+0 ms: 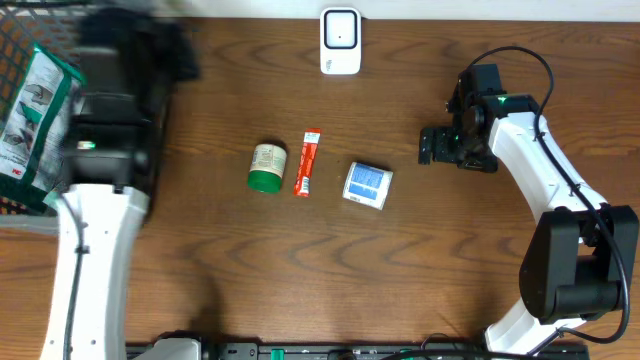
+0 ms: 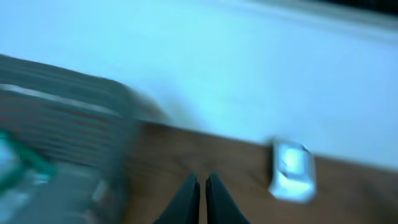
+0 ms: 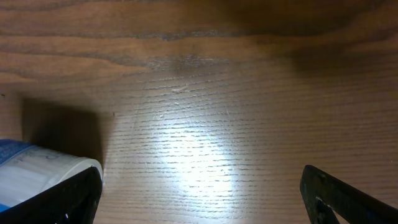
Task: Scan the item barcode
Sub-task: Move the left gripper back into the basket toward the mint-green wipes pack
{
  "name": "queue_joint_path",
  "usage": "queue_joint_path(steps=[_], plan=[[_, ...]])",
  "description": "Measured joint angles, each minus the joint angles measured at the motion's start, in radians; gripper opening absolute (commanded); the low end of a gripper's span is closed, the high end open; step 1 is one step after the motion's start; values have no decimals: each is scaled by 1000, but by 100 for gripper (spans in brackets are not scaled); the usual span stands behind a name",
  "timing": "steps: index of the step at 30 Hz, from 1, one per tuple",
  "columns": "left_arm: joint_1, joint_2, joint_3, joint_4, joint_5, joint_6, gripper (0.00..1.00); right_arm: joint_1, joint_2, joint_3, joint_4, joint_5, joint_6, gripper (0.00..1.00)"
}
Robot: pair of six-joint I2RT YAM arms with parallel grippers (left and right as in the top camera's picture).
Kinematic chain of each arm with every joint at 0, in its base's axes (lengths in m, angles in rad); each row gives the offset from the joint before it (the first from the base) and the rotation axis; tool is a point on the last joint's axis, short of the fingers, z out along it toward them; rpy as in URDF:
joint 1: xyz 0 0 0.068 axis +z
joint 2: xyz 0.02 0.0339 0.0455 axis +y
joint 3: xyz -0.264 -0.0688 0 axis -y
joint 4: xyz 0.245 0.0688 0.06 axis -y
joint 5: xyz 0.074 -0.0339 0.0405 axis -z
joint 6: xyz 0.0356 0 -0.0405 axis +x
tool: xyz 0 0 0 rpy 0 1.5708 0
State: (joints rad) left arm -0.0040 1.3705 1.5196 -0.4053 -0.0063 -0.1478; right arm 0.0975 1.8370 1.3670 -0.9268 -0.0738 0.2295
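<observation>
The left gripper [image 2: 203, 182] is held shut and empty, well left of the scanner [image 1: 340, 40]. The right gripper [image 1: 430, 146] is spread wide, right of the scanner.

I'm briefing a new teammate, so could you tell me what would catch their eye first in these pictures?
Three small items lie in a row mid-table: a green-and-white jar, a red stick packet and a blue-and-white pack. A white scanner stands at the far edge, and the left arm is a blur beside the basket on the left.
</observation>
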Motion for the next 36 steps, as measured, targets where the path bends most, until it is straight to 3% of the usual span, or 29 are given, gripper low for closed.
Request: queue_joint_path(steps=[9, 12, 16, 20, 24, 36], plan=[[340, 10, 26, -47, -1, 8, 10, 0, 0, 0, 0, 0, 0, 99], [425, 35, 28, -88, -1, 16, 17, 0, 0, 0, 0, 0, 0, 99], [507, 105, 29, -154, -1, 17, 34, 0, 0, 0, 0, 0, 0, 99], [542, 195, 29, -215, -1, 17, 45, 0, 0, 0, 0, 0, 0, 99], [549, 275, 29, -259, -3, -2, 62, 0, 0, 0, 0, 0, 0, 99], [550, 460, 29, -341, -75, -97, 64, 0, 0, 0, 0, 0, 0, 99]])
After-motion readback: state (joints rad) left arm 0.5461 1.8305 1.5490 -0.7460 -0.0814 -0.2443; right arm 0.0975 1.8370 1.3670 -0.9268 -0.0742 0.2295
